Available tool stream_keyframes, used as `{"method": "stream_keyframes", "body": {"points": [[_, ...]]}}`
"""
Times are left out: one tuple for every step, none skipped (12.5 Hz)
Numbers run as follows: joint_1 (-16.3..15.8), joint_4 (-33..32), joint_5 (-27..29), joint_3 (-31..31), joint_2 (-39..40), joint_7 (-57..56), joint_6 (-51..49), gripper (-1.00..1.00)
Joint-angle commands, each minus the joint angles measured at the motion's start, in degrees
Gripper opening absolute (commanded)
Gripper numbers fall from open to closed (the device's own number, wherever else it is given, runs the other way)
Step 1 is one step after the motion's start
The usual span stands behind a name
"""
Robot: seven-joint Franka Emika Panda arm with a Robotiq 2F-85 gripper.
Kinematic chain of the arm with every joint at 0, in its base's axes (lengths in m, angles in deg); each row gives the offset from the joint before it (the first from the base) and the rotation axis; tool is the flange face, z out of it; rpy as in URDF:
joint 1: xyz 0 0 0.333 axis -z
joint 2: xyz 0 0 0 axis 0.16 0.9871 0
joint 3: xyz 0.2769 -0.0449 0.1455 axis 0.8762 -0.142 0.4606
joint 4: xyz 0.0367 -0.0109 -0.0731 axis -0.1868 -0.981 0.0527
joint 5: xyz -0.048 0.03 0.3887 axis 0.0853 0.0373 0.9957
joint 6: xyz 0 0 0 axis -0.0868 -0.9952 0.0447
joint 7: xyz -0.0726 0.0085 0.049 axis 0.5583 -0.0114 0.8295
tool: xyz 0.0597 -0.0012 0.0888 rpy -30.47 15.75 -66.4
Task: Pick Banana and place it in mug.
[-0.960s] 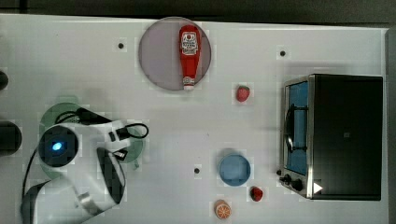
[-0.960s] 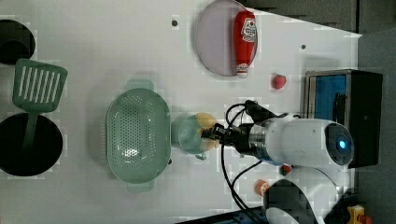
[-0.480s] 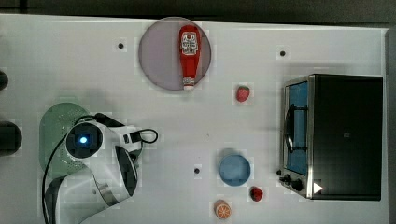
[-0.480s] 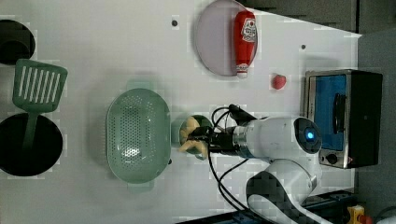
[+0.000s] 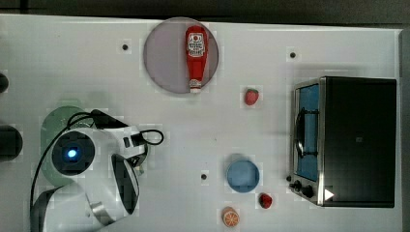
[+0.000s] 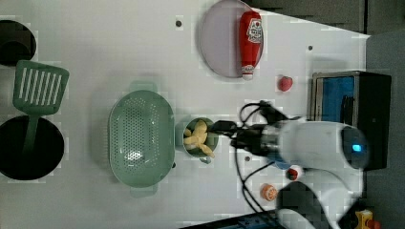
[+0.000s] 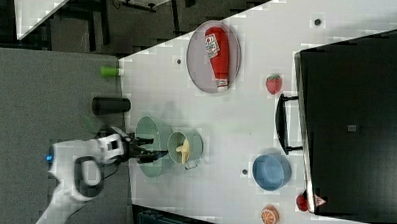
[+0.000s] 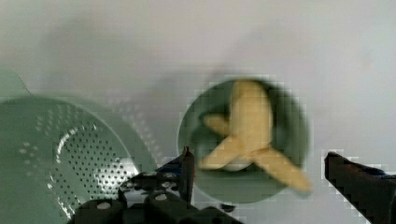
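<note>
The yellow banana (image 6: 198, 138) lies in the small teal-green mug (image 6: 214, 130), one end poking over the rim. In the wrist view the banana (image 8: 250, 130) fills the mug (image 8: 299, 126), and my gripper (image 8: 261, 161) hangs open above it. Its dark fingers (image 8: 184, 170) stand wide apart on either side and touch nothing. In the left view my gripper (image 6: 224, 133) is just off the mug's right side. The right view shows the banana (image 7: 183, 150) in the mug (image 7: 198, 142), with my gripper (image 7: 152, 155) to the right view's left.
A pale-green perforated basket (image 6: 141, 138) stands right beside the mug. A blue cup (image 5: 242, 175), an orange (image 5: 230, 217), a strawberry (image 5: 251, 96), a plate (image 5: 164, 63) with a ketchup bottle (image 5: 196, 58) and a toaster oven (image 5: 353, 140) are farther off. A green spatula (image 6: 36, 90) lies beyond the basket.
My gripper has opened and let go of the banana, which now rests loose in the mug. The arm has shifted a little over the mug.
</note>
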Motion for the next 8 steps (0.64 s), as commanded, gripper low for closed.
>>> {"method": "stream_keyframes", "body": {"points": [[1.21,5.28,0.68,-4.85,-8.51,2.22,-10.20,1.00],[1.37,8.11,0.68,-7.28,-10.41,1.65,-16.72,1.00],[1.49,11.35,0.68,-9.87,-11.60,1.60,-22.41,1.00],[1.59,14.47,0.64,-12.56,-12.38,1.60,-27.32,1.00],[1.64,17.45,0.63,-15.41,-12.78,1.38,-31.27,1.00],[1.66,20.32,0.61,-18.09,-12.81,0.46,-33.54,1.00],[1.68,22.58,0.53,-20.63,-12.80,-0.54,-34.89,1.00],[1.68,24.25,-0.04,-22.81,-12.80,-2.37,-36.18,1.00]]}}
